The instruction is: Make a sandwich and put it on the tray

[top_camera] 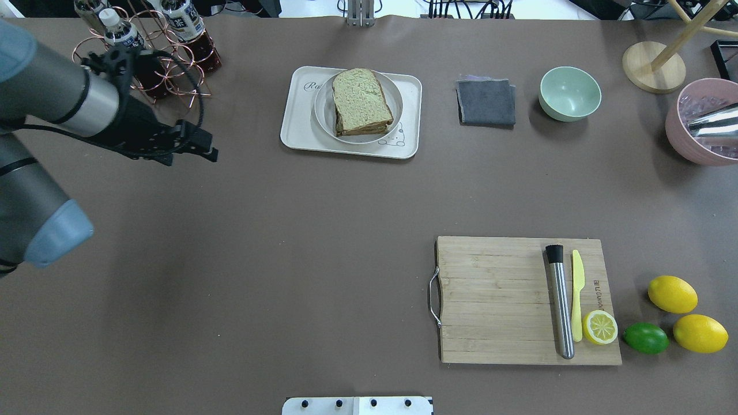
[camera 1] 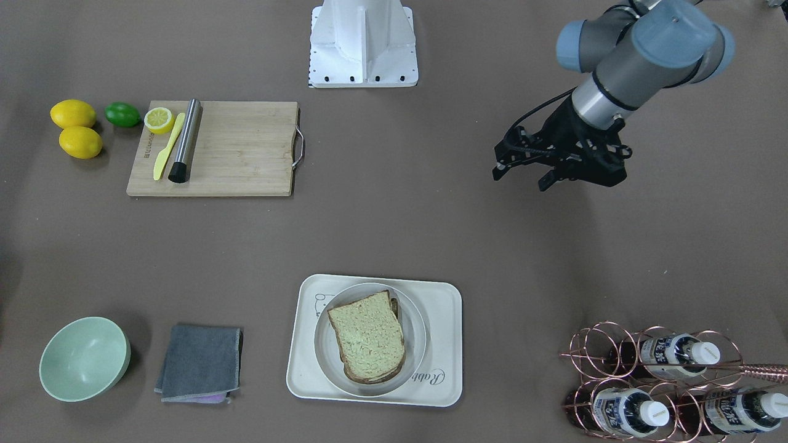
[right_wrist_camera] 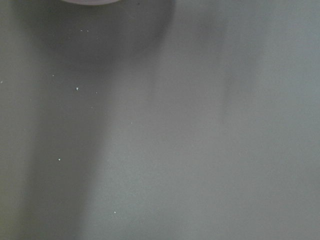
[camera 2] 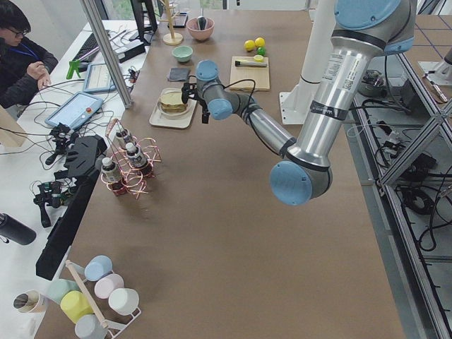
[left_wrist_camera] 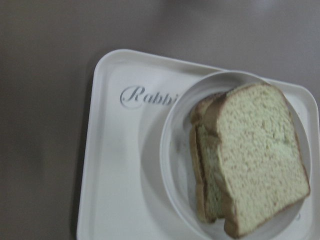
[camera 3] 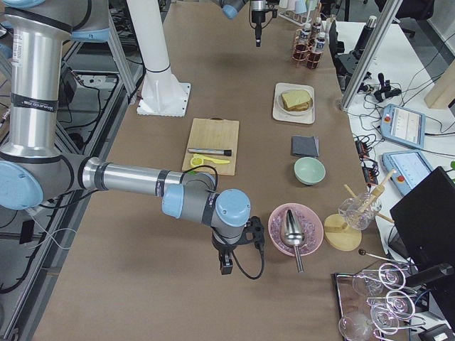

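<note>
Sandwich (left_wrist_camera: 250, 160) sits stacked on round plate (left_wrist_camera: 172, 150), plate on tray (left_wrist_camera: 115, 165), top slice slightly askew; task looks about done. L gripper (camera 1: 522, 178) hangs over bare table (camera 1: 394, 234), well apart from tray, fingers apart, empty. Best next: retreat high, w/o swinging toward bottle rack (camera 1: 615, 351) nearby. R gripper (camera 3: 226, 264) near pink bowl (camera 3: 272, 220), far off; fingers wide open. Grey cloth (camera 1: 200, 363) beside tray, no obstruction.

Even, soft light casts faint shadows on the desk (camera 1: 394, 234); the sandwich (left_wrist_camera: 250, 160) looks blurred in the left wrist view.
</note>
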Available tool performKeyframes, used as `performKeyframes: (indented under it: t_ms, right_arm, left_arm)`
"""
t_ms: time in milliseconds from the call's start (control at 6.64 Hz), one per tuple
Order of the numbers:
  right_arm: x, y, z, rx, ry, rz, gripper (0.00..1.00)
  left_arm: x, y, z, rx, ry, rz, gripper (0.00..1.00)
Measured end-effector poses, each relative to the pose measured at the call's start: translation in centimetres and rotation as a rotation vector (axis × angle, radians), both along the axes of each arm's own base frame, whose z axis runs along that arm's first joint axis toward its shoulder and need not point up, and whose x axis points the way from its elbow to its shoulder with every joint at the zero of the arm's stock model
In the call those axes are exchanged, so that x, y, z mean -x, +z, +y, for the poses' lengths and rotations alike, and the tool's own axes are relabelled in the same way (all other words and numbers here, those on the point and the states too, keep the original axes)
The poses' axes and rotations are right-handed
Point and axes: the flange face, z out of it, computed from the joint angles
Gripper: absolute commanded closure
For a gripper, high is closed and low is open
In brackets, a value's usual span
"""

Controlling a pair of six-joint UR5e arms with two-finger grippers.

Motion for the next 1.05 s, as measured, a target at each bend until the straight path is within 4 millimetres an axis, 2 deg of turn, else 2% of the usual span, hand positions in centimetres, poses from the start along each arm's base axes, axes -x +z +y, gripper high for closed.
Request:
performKeyframes:
  t_ms: [301,452,602,753,903,1054]
  right_arm:
    - [0.0,0.2,0.2,0.004,-0.001,0.002,0.00]
    - [0.0,0.2,0.2,0.005,-0.001,0.002,0.00]
    - [0.0,0.3,0.2,0.006,-0.001,0.003,0.00]
    - [0.0,0.3,0.2,0.007,0.000,0.003,0.00]
    - [0.0,0.3,0.2,0.007,0.000,0.003,0.00]
    - [0.0,0.3,0.2,0.008,0.000,0.003,0.00]
  left_arm:
    - [10.8,8.5,1.5,-0.101,0.048,-0.122,0.01]
    - [16.5,12.4,1.5,-0.148,0.076,-0.180,0.01]
    - [22.0,15.5,1.2,-0.178,0.108,-0.249,0.01]
    - [26.4,17.8,1.0,-0.189,0.143,-0.299,0.01]
    - [29.7,20.1,1.2,-0.179,0.166,-0.326,0.01]
    - [32.0,22.5,1.8,-0.144,0.162,-0.336,0.01]
